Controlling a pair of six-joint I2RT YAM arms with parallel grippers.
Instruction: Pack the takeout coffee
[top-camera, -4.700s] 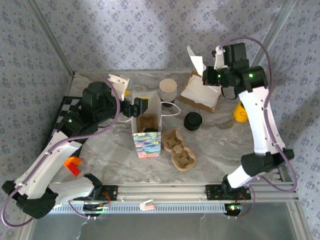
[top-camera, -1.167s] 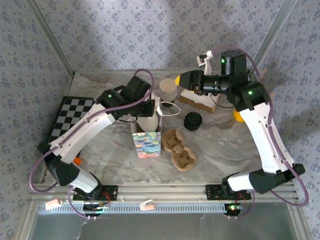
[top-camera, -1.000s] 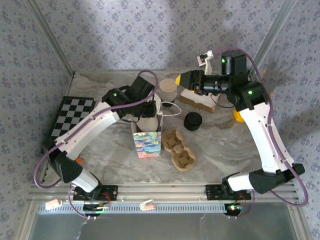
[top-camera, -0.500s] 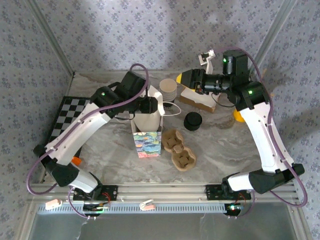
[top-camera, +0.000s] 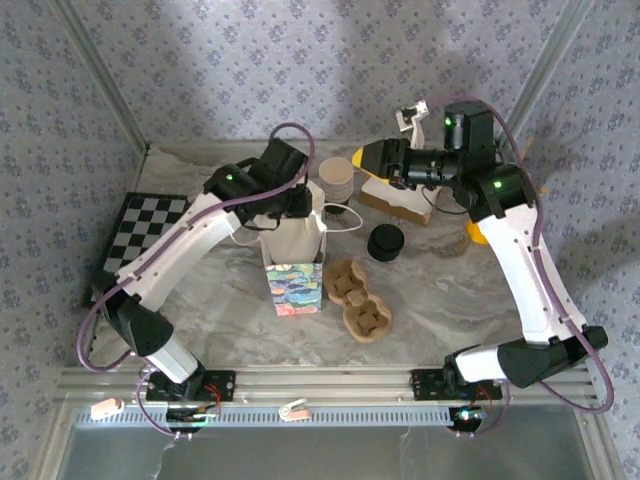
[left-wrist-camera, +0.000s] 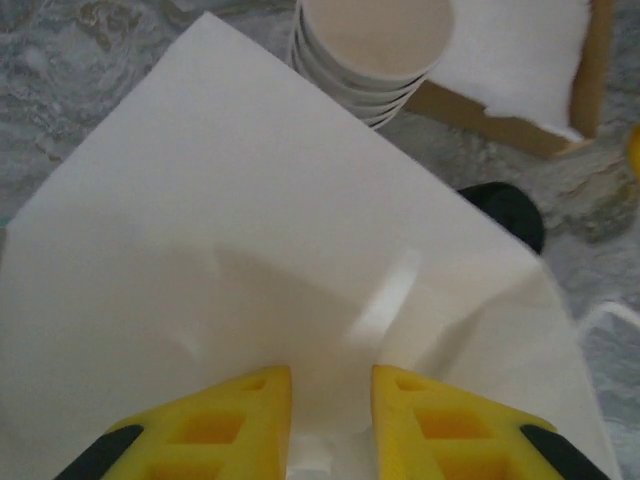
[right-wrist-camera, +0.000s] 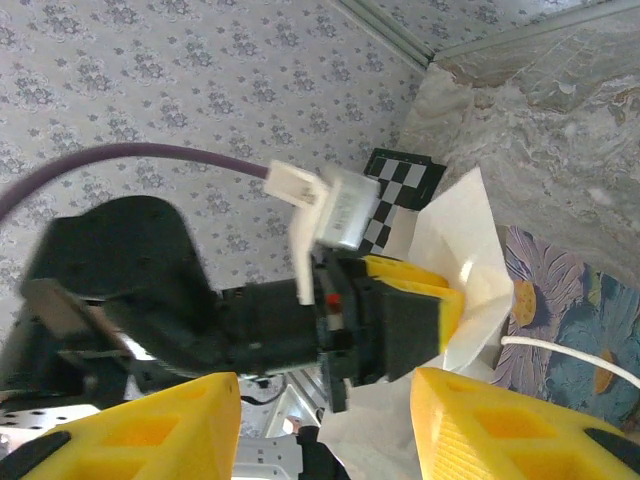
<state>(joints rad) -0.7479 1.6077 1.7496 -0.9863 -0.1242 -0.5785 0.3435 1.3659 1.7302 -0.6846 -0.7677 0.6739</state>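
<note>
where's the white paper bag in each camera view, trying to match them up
top external: paper bag just left of centre, under the left arm's wrist.
left wrist: paper bag mostly hidden behind a white paper sheet.
right wrist: paper bag right of centre.
shared landmark: left gripper at the bag's top edge.

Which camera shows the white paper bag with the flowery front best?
Top external: the white paper bag stands nearly whole there, flowery front included. Left wrist gives mostly a white paper sheet up close; right wrist catches a white handle and some flowery side.
</note>
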